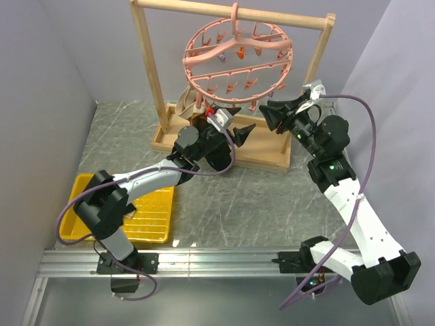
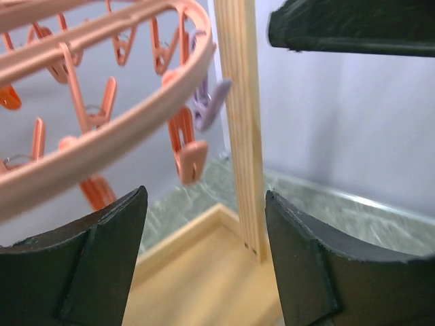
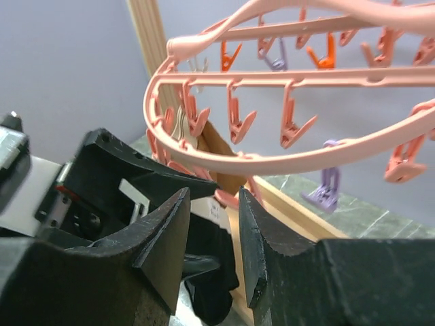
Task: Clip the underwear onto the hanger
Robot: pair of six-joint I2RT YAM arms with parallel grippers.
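Note:
The pink hanger [image 1: 238,58] hangs by its hook from the wooden frame's top bar, ringed with clip pegs. The underwear [image 1: 219,157] hangs as a black bundle under the ring's near edge. In the right wrist view its black cloth [image 3: 217,272] and white label [image 3: 219,212] dangle just below a pink peg [image 3: 231,198]; I cannot tell whether the peg grips it. My left gripper [image 1: 239,121] is open and empty beside the cloth, its fingers [image 2: 109,258] wide apart before the frame post. My right gripper [image 1: 267,114] is open with a narrow gap [image 3: 213,197], aimed at that peg.
The pale wooden frame [image 1: 146,68] stands on its base board [image 1: 268,157] at the back. A brown-and-cream garment [image 1: 187,105] hangs at its left. A yellow tray [image 1: 88,187] lies at the near left. Grey walls close in on both sides.

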